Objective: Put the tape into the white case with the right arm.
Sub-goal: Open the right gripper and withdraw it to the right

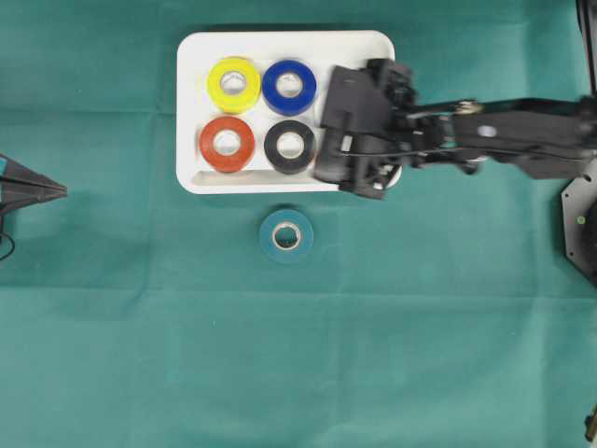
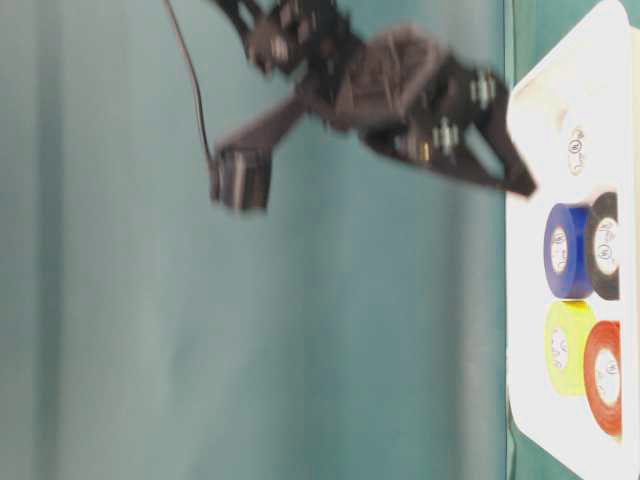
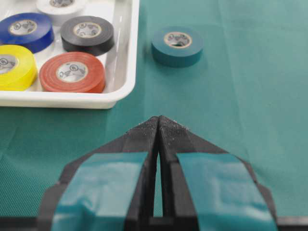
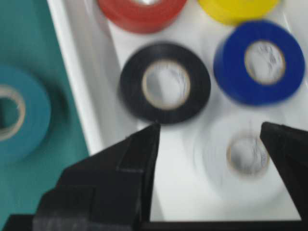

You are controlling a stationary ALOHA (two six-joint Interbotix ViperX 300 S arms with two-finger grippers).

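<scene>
Your right gripper hangs above the white case at its right end, jaws apart and holding nothing; a white roll lies flat in the case directly under the gap. Your left gripper rests off the case's left side, its two fingers pressed together and empty.

The teal tape is the one roll outside: flat on the green cloth, just beside the case's near long rim, roughly level with the black roll.

Handling, as a judgement: a small roll of vinyl tape, light and stiff, with a smooth outer band that may slip a little and a firm cardboard core. Not fragile. Take it across the outer wall, or with one finger down the core and one outside.

Orientation: hole facing straight up, axis vertical; being round, it has no long axis on the cloth, so any approach angle suits.

Free floor in the case shows at its right end.
</scene>
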